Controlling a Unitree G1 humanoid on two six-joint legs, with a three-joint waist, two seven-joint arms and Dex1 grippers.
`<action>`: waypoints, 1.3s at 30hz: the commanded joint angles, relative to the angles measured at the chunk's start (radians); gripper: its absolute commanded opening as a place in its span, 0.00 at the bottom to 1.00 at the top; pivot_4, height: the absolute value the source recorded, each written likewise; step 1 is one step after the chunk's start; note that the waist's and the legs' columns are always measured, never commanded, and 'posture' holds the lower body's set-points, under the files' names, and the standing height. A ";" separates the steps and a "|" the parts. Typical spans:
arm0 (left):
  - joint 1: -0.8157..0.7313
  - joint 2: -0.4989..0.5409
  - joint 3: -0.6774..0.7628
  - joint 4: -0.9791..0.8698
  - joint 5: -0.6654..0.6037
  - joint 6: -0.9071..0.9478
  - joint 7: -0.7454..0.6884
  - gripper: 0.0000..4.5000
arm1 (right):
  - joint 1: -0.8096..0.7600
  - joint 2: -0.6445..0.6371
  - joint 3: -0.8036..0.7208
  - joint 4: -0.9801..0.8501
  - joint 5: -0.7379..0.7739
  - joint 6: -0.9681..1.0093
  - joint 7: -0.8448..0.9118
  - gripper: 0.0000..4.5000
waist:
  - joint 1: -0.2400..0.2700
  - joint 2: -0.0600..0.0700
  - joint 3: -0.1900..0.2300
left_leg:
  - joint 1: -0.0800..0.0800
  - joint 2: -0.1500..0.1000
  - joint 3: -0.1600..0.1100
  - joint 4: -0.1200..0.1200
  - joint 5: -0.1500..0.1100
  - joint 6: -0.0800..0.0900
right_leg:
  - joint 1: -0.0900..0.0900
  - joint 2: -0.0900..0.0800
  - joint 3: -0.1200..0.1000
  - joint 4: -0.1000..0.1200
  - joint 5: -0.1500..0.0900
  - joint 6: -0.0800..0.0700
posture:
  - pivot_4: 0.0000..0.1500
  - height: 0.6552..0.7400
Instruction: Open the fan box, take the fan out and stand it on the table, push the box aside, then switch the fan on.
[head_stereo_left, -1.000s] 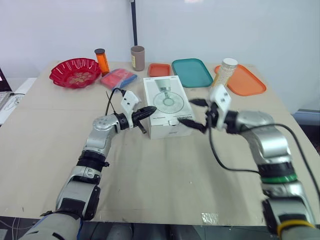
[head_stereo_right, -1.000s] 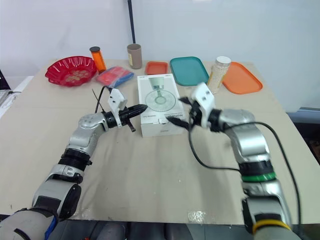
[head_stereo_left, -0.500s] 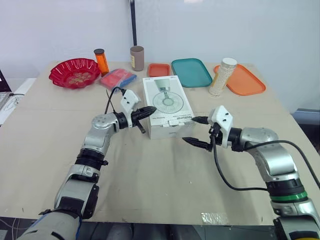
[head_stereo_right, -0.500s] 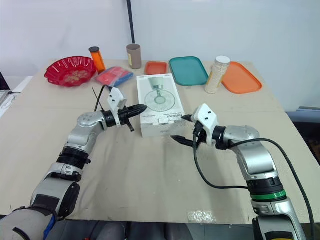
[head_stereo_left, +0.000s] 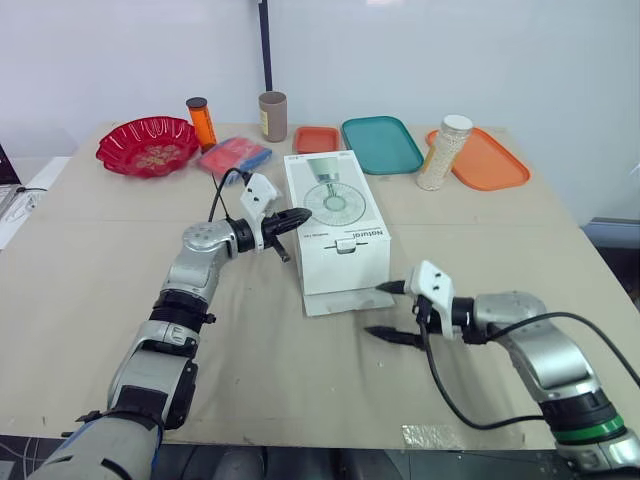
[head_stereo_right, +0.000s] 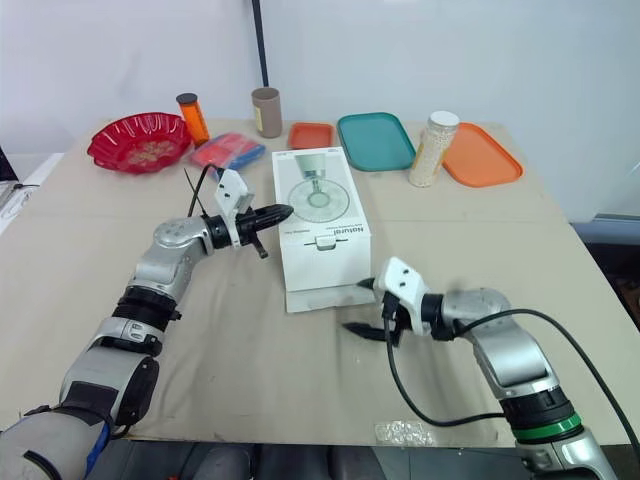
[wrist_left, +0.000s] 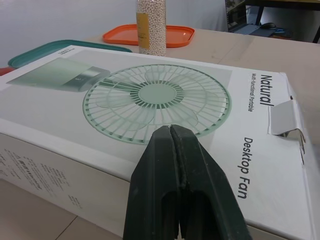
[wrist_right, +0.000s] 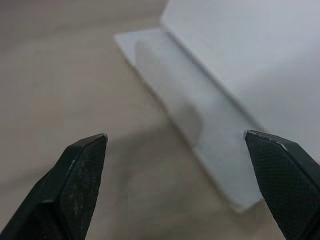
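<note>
1. Table (head_stereo_left: 300, 380): the fan box (head_stereo_left: 335, 215) is found lying flat near its centre. The printed face is turned upward.
2. Fan box: its long axis is seen to run away from the robot. One short end is presented to the near edge of the table.
3. Flap (head_stereo_left: 335, 302): at that near end a flap is noted folded down onto the table, so the end is judged to be opened.
4. Right pincer (head_stereo_left: 375, 309): it is held spread and empty, low over the table. It is just beside the flap on the robot's right, and this arm is judged the nearer to the opening.
5. Left pincer (head_stereo_left: 298, 216): it is pressed together, with nothing held. Its tips are placed at the upper edge of the box's left long side; contact cannot be confirmed.
</note>
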 joint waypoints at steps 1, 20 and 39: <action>-0.034 0.017 0.020 -0.044 -0.011 -0.008 -0.001 0.02 | -0.068 0.008 -0.050 0.066 -0.019 0.012 -0.071 1.00 | 0.001 0.000 0.000 | 0.000 0.000 0.000 0.000 0.001 -0.001 | 0.000 0.000 0.000 0.000 0.000 0.000 | 1.00 1.00; 0.003 0.037 0.001 -0.063 -0.001 -0.005 -0.020 0.02 | -0.052 -0.002 -0.097 -0.083 0.217 0.045 0.115 1.00 | 0.001 0.000 0.000 | -0.001 -0.001 -0.001 -0.001 0.000 0.000 | 0.000 -0.001 -0.001 -0.001 0.000 0.001 | 1.00 1.00; 0.068 0.128 0.033 -0.166 -0.026 0.032 -0.065 0.02 | -0.313 0.176 -0.079 0.126 0.228 0.065 -0.008 1.00 | -0.002 0.000 0.000 | 0.000 0.000 -0.002 -0.001 0.001 0.000 | 0.000 0.000 -0.001 0.000 0.000 0.000 | 1.00 1.00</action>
